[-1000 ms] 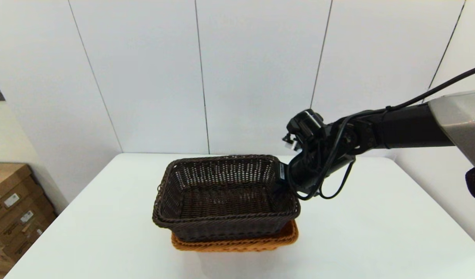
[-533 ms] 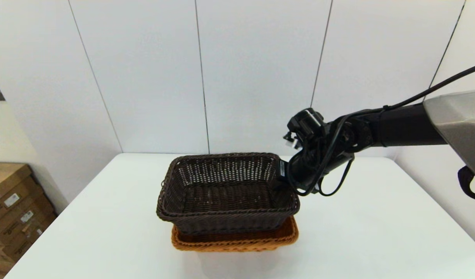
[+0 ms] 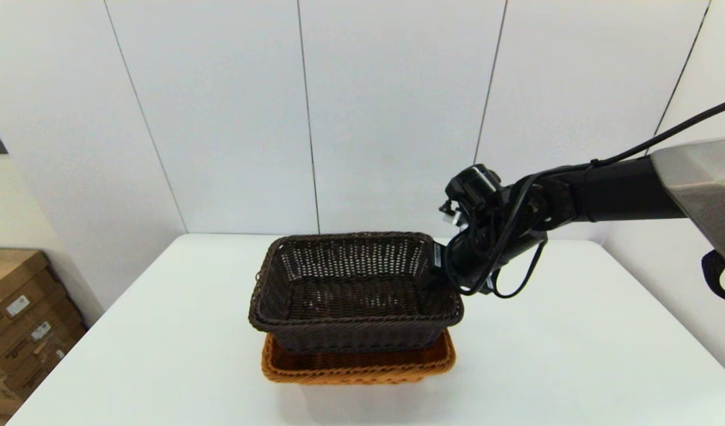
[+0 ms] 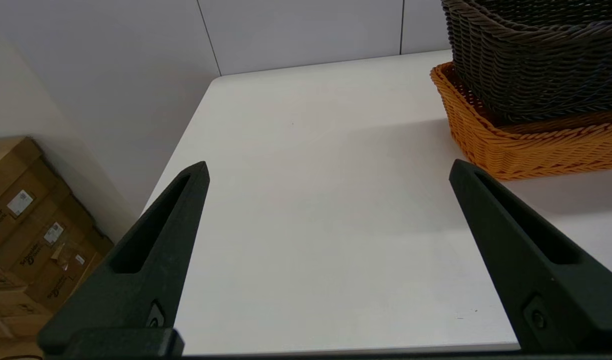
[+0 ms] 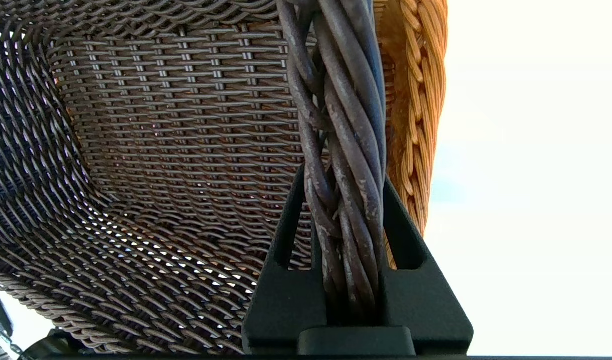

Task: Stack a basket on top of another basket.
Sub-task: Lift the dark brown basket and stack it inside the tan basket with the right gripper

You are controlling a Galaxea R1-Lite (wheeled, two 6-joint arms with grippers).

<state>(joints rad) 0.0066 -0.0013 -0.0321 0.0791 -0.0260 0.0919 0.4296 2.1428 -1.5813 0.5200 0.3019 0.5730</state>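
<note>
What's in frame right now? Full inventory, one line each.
Dark brown basket: 1, dark brown wicker, over the orange basket, its base inside that basket's rim, right rim held.
Orange basket: 1, orange-tan wicker, on the table near the front middle, under the dark one.
Table: 1, white, carries the baskets.
Cardboard boxes: several, brown, stacked on the floor to the left of the table.
Wall panels: white, behind the table.
Right gripper: 1, black, shut on the dark basket's braided rim at its right side.
Left gripper: 1, black, open, over bare table to the left of the baskets, holding nothing.
</note>
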